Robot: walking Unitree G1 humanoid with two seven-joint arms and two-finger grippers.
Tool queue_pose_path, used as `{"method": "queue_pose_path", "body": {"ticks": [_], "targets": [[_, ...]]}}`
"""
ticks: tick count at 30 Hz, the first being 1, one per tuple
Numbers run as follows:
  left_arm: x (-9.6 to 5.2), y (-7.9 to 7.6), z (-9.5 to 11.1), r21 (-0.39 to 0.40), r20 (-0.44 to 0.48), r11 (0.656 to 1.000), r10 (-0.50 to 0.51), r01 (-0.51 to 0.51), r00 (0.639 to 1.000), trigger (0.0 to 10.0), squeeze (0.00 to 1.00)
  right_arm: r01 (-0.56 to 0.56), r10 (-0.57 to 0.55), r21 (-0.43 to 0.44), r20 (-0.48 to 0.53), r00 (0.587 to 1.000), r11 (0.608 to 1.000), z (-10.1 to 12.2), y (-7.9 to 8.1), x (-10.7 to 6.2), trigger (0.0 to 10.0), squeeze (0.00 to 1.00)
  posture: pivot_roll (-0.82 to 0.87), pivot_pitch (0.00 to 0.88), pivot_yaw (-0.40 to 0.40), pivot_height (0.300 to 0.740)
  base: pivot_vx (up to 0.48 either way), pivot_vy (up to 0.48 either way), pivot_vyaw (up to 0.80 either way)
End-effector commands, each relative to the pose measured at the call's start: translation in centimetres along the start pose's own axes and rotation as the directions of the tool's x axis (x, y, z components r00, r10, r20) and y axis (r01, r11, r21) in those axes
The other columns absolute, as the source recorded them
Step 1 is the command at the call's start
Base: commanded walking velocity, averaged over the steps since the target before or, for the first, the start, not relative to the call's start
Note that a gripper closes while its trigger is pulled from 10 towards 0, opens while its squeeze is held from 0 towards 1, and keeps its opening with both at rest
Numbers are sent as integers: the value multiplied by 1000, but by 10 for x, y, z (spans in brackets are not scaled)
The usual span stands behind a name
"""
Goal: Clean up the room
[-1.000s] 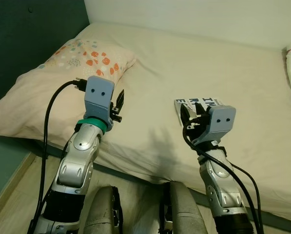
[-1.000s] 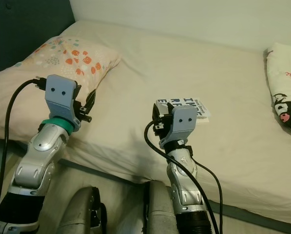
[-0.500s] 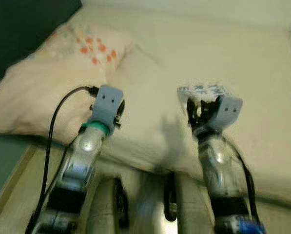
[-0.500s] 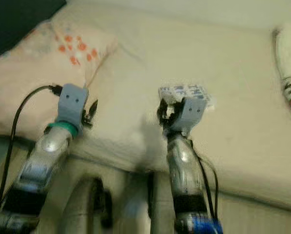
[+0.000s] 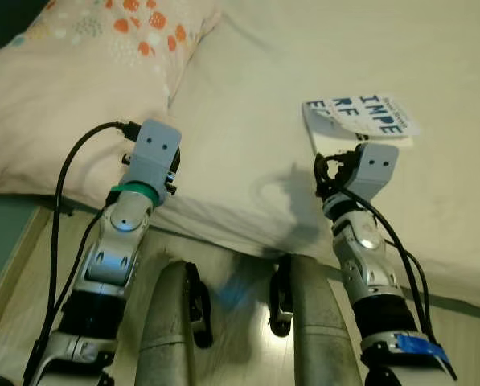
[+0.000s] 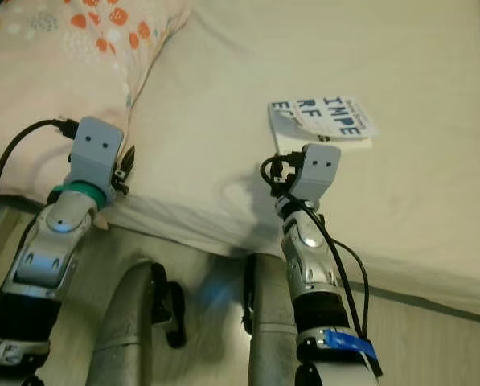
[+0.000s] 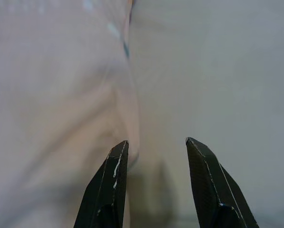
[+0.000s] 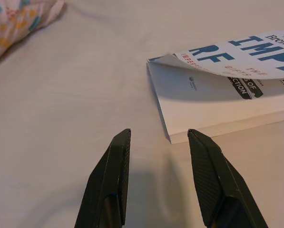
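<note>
2 grippers up at the bed edge, both with fingers parted and nothing between them; right gripper [image 8: 158,137] hovers low over the sheet, its gap lined up with the near corner of the book [image 8: 218,90], tips just short of it, not touching; left gripper [image 7: 156,147] is also spread, pointing at the seam where the pillow [image 7: 51,95] meets the sheet, no contact visible.

Book [image 5: 360,121] lies flat on the bed [image 5: 248,80], white cover with big blue letters, front cover curled up off the pages at the near edge; it sits just beyond the right wrist housing in the head view, well apart from the pillow.

Pillow [image 5: 79,72] at the robot's left, cream with orange and pale spots, overhanging the mattress edge; wood floor [image 5: 14,281] below, robot's 2 legs between the arms.
</note>
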State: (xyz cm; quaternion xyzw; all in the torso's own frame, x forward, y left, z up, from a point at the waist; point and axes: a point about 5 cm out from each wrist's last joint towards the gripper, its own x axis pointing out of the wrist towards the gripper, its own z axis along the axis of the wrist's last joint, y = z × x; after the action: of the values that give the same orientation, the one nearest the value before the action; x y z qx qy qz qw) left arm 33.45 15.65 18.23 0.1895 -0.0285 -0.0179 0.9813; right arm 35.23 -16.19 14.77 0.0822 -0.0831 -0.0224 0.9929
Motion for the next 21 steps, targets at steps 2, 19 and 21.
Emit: {"method": "queue_pose_path", "body": {"ticks": [2, 19, 21], "targets": [[-4, -1, -3, 12, -16, 1000, -7, 8, 1000, 10000, 0, 65, -65, 2, -16, 998, 998, -6, -12, 0, 10000, 0, 3, 491, 68, 628, 0, 0, 0], [-9, 19, -1, 36, -25, 999, 39, -38, 999, 10000, 0, 191, -181, 291, -60, 982, 938, 2, -25, 26, 10000, 0, 51, 518, 73, 603, 0, 0, 0], [-10, 20, -1, 37, -27, 998, 43, -42, 999, 10000, 0, 192, -183, 359, -60, 981, 913, 5, -26, 31, 10000, 0, 49, 516, 71, 603, 0, 0, 0]]}}
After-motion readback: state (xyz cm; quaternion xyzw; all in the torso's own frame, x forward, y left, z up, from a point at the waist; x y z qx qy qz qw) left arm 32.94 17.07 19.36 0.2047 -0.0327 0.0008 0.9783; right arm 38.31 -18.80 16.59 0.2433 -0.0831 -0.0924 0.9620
